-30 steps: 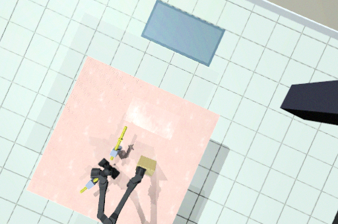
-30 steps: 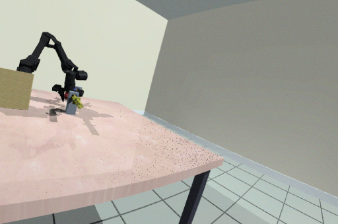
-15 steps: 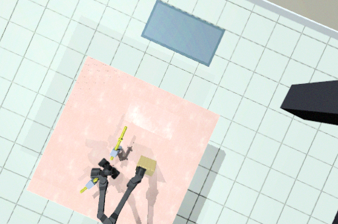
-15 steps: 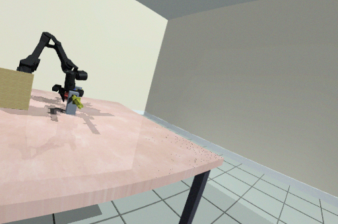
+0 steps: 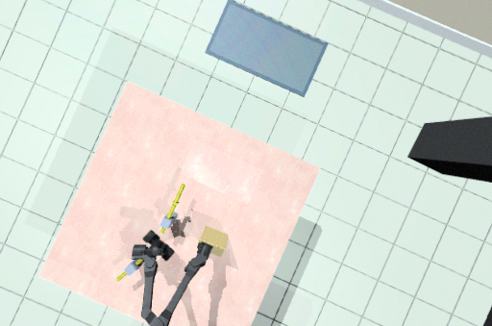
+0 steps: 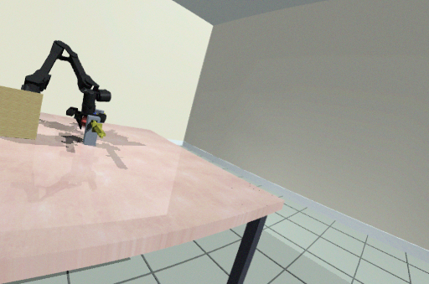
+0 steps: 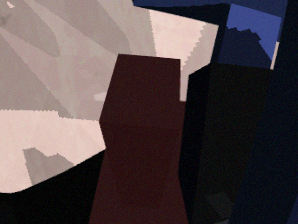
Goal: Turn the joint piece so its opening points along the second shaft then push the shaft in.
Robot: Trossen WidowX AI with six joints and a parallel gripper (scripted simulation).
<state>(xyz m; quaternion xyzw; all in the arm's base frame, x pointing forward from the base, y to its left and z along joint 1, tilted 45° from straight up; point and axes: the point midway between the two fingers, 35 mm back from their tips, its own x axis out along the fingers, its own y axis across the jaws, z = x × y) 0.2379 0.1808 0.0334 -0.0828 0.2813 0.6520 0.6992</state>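
The red joint piece [image 7: 142,90] [image 6: 84,121] is between the fingers of my gripper [image 7: 146,137] [image 5: 159,244] [image 6: 87,120], which is shut on it low over the table. In the top view the gripper hides it. Blue parts of the hinge [image 7: 255,25] show at the upper right of the wrist view. The first yellow shaft [image 5: 122,276] runs through its blue-grey block [image 5: 131,269] at the lower left. The second yellow shaft [image 5: 179,194] [image 6: 99,129] runs through its block [image 5: 166,222] [image 6: 90,134], with its near end just beyond the gripper. Where the joint's opening points is hidden.
A tan box [image 5: 214,239] [image 6: 18,113] stands at the arm's base, to the right of the gripper in the top view. The pink table [image 5: 144,120] [image 6: 138,180] carries everything. The second block stands close beside the gripper.
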